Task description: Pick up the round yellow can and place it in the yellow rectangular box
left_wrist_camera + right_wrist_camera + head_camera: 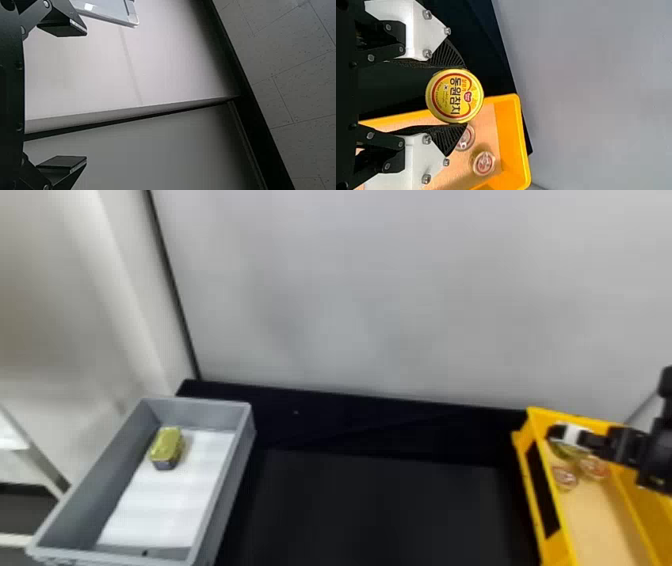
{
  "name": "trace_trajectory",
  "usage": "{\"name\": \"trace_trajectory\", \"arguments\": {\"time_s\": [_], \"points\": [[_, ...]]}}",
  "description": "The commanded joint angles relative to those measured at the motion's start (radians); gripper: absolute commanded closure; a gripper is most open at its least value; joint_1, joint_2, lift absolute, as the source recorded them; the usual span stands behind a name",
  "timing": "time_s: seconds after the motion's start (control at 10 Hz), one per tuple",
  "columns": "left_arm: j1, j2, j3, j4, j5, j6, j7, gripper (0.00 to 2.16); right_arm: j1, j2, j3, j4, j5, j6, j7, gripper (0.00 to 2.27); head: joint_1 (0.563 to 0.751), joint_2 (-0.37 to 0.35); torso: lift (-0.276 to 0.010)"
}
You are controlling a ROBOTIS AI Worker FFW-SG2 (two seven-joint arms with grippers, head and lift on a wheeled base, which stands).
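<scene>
Closest to the camera, the right end effector point(575, 436) comes in from the right and is closed on the round yellow can point(454, 95), its two ribbed black fingers point(448, 136) pressing opposite sides of the rim. In the head view, this end effector and the can are over the far part of the yellow rectangular box point(549, 510); how high they are above its floor I cannot tell. Two smaller round containers point(483, 163) with red and white tops lie on the box's tan bottom, below the right end effector and toward the robot from it. Well to the left of that end effector is a grey bin point(214, 485), with a white sheet point(160, 505) on its floor and a gold-topped rectangular can point(166, 446) near its far left corner. Black tabletop point(380, 510) lies between the bin and the box, and a pale wall point(400, 290) rises beyond the right end effector. The left end effector point(86, 95) is open, its fingers wide apart, with pale panels point(138, 67) out past the tips and a clear glossy object point(109, 10) beyond one finger.
</scene>
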Motion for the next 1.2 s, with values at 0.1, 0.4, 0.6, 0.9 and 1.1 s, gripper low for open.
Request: {"name": "trace_trajectory", "arguments": {"time_s": [0.1, 0.4, 0.6, 0.9, 1.1], "points": [[0.000, 0.000, 0.004, -0.004, 0.000, 0.004, -0.003, 0.14, 0.027, -0.023, -0.073, 0.030, -0.003, -0.033, 0.000, 0.61, 0.694, -0.078, -0.006], [0.000, 0.000, 0.007, -0.007, -0.001, 0.004, -0.006, 0.14, 0.057, -0.049, -0.113, 0.101, -0.006, -0.084, 0.015, 0.61, 0.694, -0.078, -0.006], [0.002, 0.000, 0.012, -0.008, -0.001, 0.004, -0.008, 0.14, 0.080, -0.067, -0.119, 0.174, -0.006, -0.167, 0.070, 0.61, 0.694, -0.078, -0.006], [0.003, 0.000, 0.012, -0.010, -0.001, 0.004, -0.008, 0.14, 0.093, -0.082, -0.118, 0.257, -0.006, -0.224, 0.104, 0.61, 0.694, -0.078, -0.006], [0.003, -0.002, 0.012, -0.010, -0.001, 0.004, -0.009, 0.14, 0.098, -0.089, -0.116, 0.305, 0.017, -0.262, 0.144, 0.61, 0.694, -0.078, -0.006]]}}
